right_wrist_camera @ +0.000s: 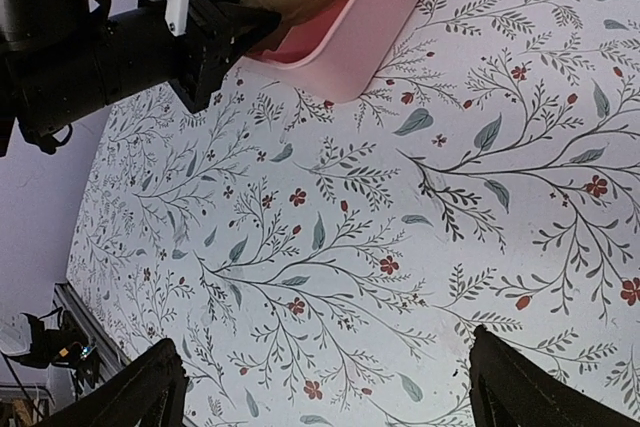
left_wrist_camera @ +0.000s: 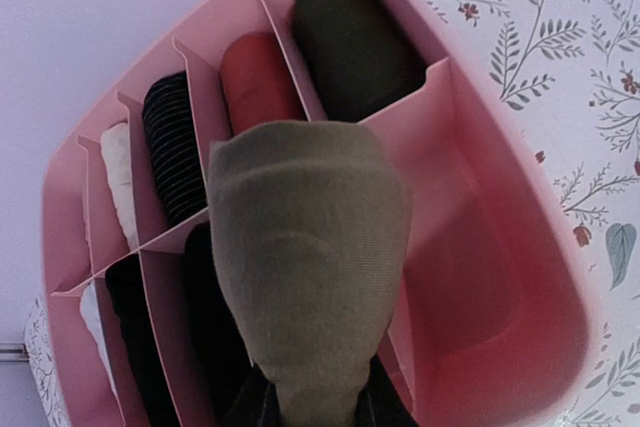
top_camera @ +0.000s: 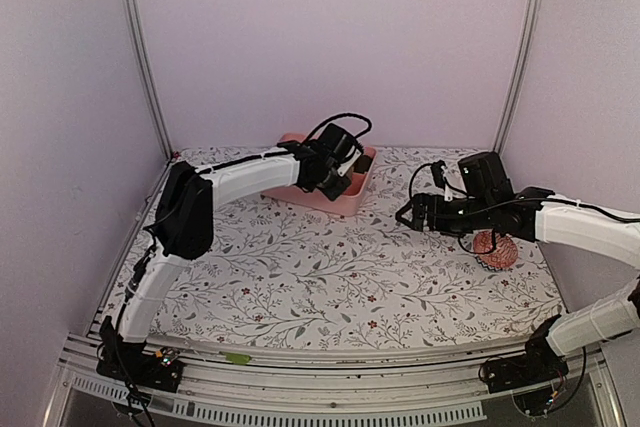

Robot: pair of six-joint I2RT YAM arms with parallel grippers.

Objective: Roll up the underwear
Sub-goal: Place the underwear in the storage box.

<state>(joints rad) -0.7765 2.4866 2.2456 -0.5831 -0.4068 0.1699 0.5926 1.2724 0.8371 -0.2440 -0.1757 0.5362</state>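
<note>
Underwear [left_wrist_camera: 310, 257]: olive-brown, fine-knit roll; we see it pinched by left fingers [left_wrist_camera: 250, 409] above the pink box [left_wrist_camera: 500, 277]. Right fingers [right_wrist_camera: 520, 392] spread wide, off to the box's right.

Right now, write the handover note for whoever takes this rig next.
Left gripper: shut on the olive-brown underwear roll, held above the pink divided box.
Right gripper: open, holding nothing, above the table.
Done: several rolled pieces sit in the box's compartments.
Left: probably lower this roll into the free compartment and release.
</note>
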